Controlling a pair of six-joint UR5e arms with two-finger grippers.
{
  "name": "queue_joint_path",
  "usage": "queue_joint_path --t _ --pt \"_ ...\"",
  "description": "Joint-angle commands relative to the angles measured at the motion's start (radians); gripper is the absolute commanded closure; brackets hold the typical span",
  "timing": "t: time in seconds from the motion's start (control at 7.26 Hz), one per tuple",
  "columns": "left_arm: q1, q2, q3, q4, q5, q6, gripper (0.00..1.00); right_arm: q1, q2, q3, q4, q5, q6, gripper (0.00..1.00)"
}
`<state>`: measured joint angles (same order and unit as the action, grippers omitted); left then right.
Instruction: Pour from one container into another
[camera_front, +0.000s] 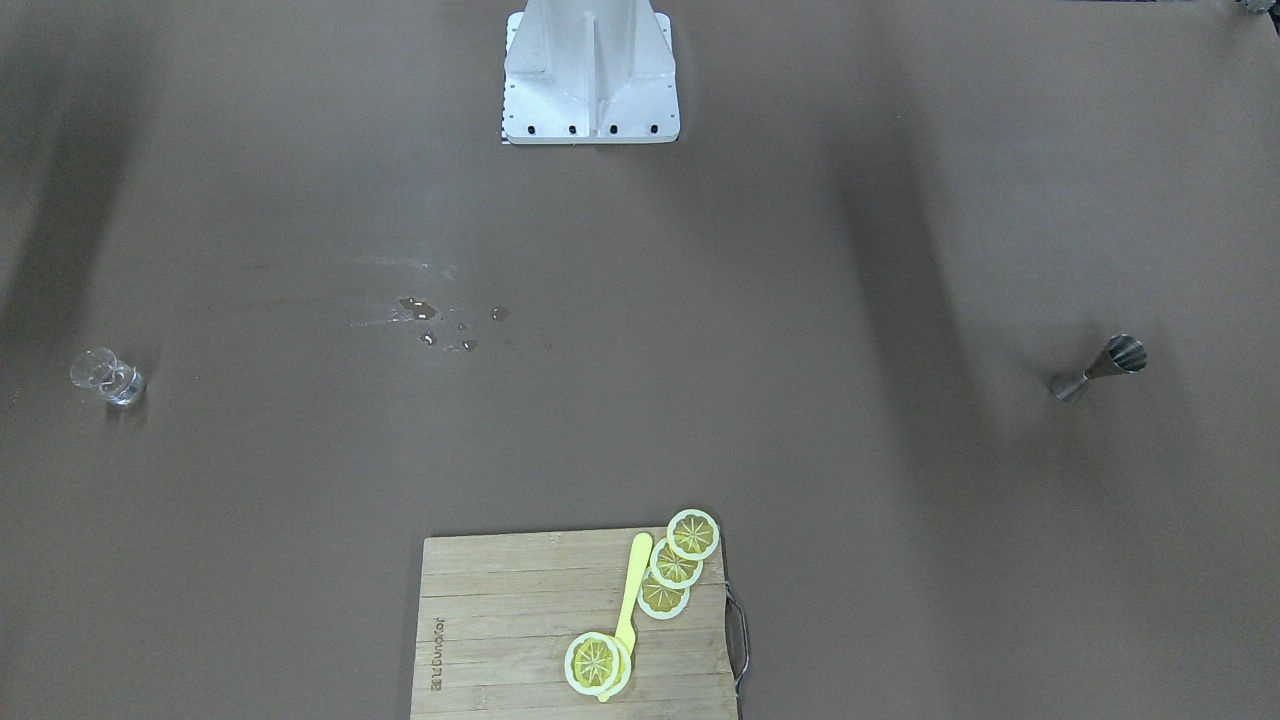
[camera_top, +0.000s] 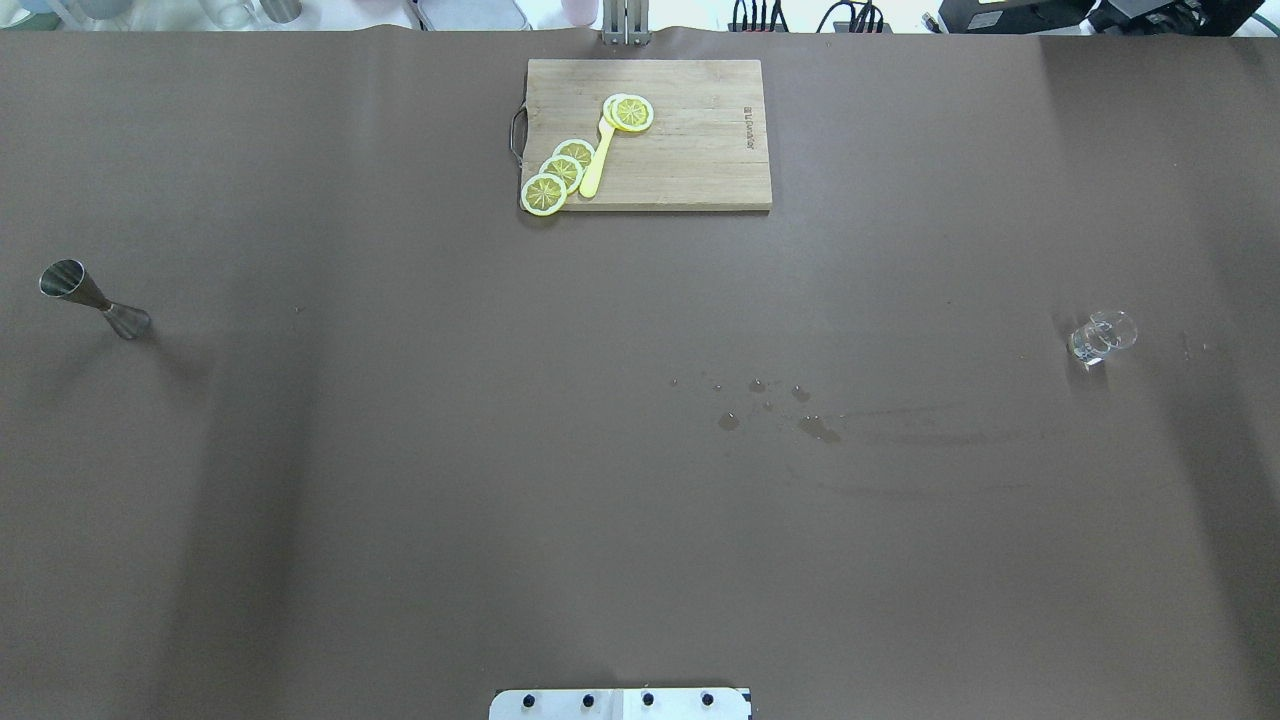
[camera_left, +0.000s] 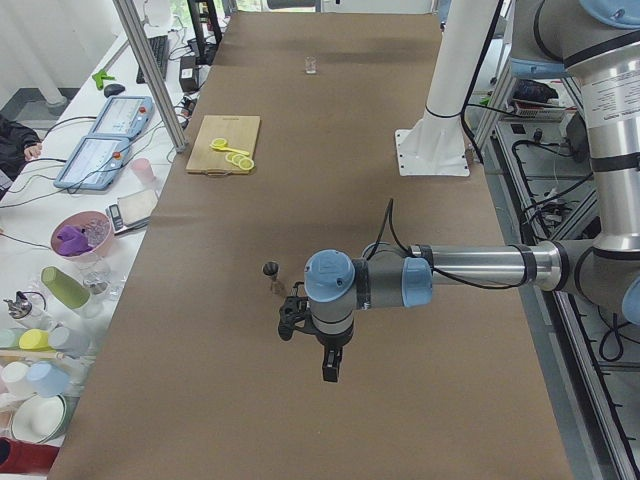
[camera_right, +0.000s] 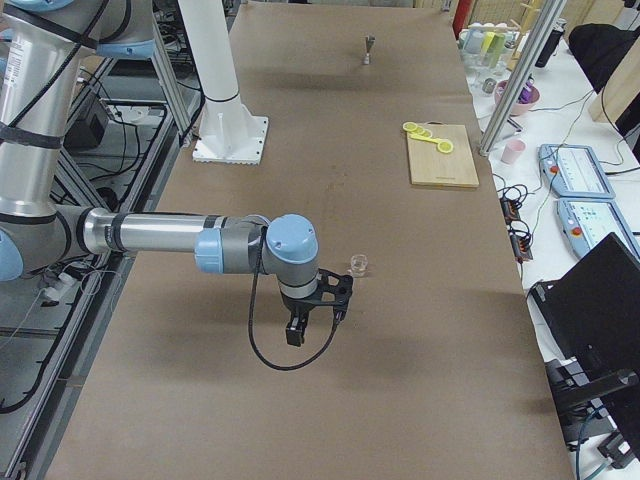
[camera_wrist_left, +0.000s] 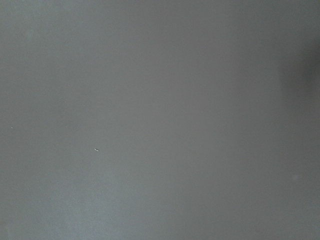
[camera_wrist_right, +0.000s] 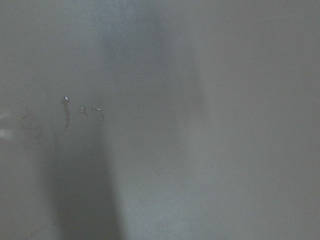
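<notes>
The clear glass cup (camera_top: 1100, 338) stands upright at the table's right end, also visible in the front view (camera_front: 108, 377) and beside my right arm (camera_right: 358, 265). The steel jigger (camera_top: 92, 297) stands upright at the left end (camera_front: 1098, 368), just behind my left wrist (camera_left: 272, 277). My left gripper (camera_left: 330, 372) hangs over bare table nearer the robot than the jigger. My right gripper (camera_right: 293, 335) hangs a little short of the cup. Both show only in the side views, so I cannot tell if they are open or shut. Both wrist views hold only table surface.
A wooden cutting board (camera_top: 690, 150) with lemon slices (camera_top: 560, 172) and a yellow knife (camera_top: 597, 165) lies at the far middle edge. Water drops (camera_top: 780, 405) dot the table right of centre. The robot's white base (camera_front: 590, 90) stands at the near edge.
</notes>
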<state>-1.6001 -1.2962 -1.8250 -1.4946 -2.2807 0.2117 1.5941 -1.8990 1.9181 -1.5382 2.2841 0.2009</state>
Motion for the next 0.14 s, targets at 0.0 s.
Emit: queue_joint_path --t 0.0 --pt "-0.001 0.0 0.001 0.001 0.001 0.0 0.02 0.001 0.001 0.001 0.004 0.0 0.0 0.0"
